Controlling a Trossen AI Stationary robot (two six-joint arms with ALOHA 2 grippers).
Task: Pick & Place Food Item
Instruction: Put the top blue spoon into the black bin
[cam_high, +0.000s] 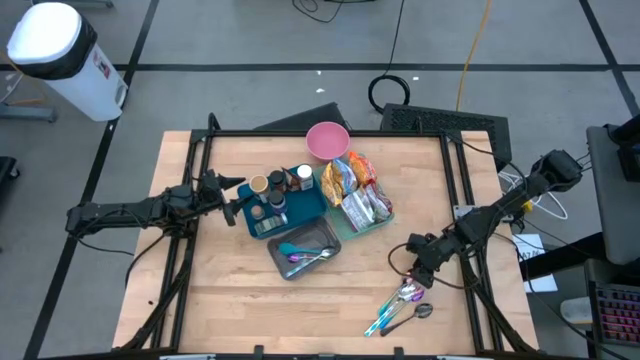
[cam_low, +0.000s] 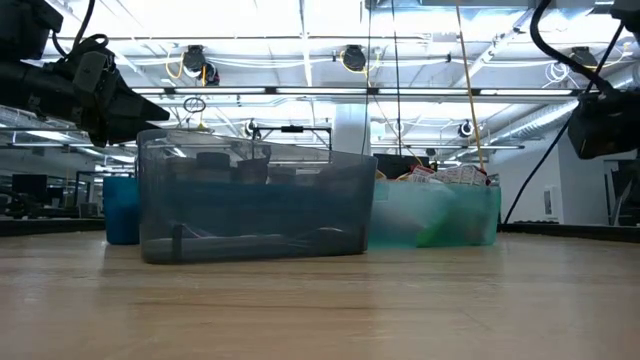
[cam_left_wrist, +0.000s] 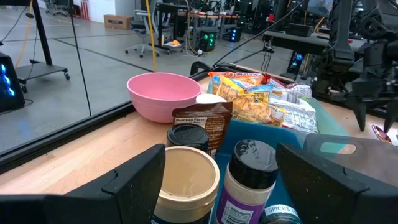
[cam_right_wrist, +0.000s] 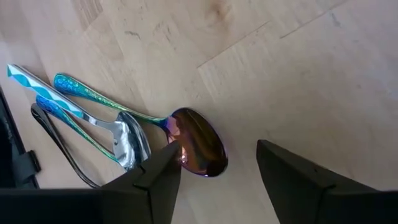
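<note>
The food items are several snack bags (cam_high: 357, 188) lying in a teal tray (cam_high: 385, 222) right of the table's middle; they also show in the left wrist view as snack bags (cam_left_wrist: 261, 99). My left gripper (cam_high: 235, 200) stands open at the blue bin's left side, its fingers wide apart before the spice jars (cam_left_wrist: 249, 171). My right gripper (cam_high: 420, 268) is open and points slantwise down over loose cutlery near the front right. An iridescent spoon (cam_right_wrist: 198, 149) lies on the wood just ahead of its fingers.
A pink bowl (cam_high: 327, 140) sits at the far edge behind the snack bags. A grey bin (cam_high: 303, 250) with cutlery stands in front of the blue bin (cam_high: 300, 210). Blue-handled cutlery (cam_high: 400, 305) lies on the table near the front right.
</note>
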